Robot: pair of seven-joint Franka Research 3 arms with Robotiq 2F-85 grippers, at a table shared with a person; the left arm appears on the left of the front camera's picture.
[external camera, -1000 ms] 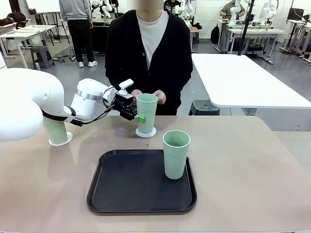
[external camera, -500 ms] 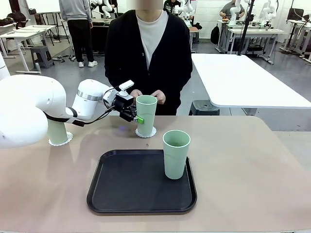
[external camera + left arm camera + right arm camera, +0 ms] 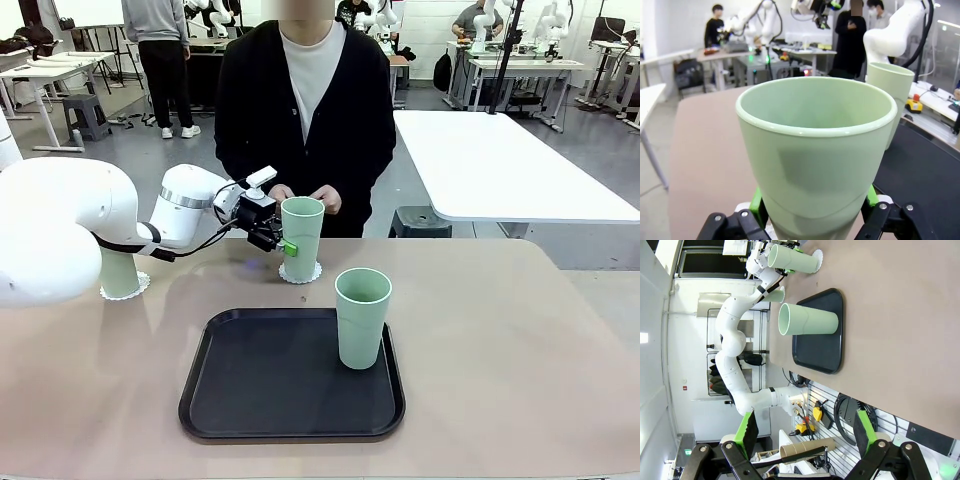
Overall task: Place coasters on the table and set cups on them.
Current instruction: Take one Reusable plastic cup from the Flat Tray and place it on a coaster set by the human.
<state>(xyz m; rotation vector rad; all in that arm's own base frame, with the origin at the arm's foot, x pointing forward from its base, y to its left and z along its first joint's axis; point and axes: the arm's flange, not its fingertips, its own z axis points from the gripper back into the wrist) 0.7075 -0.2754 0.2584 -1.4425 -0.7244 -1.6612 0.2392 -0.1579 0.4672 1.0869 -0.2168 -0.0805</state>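
A mint-green cup [image 3: 302, 232] stands on a lacy white coaster [image 3: 299, 273] at the far middle of the beige table [image 3: 500, 340]. My left gripper [image 3: 283, 241] is shut on it from the left, its green pads [image 3: 757, 204] pressed to the sides of that cup [image 3: 815, 160]. Another cup [image 3: 117, 274] stands on a coaster [image 3: 127, 291] at the far left, partly behind my left arm. One more cup [image 3: 361, 317] stands upright on the black tray [image 3: 270, 385]. My right gripper [image 3: 805, 416] hangs open high above the table, nothing between its fingers.
The person stands at the far edge with both hands [image 3: 327, 198] held together just behind the gripped cup. The tray lies at the near middle. A white table [image 3: 500, 165] stands beyond the far right corner.
The left gripper and its cup have sunk a few pixels, so the cup now rests on the coaster. The arm's elbow shifted slightly. Nothing else moved.
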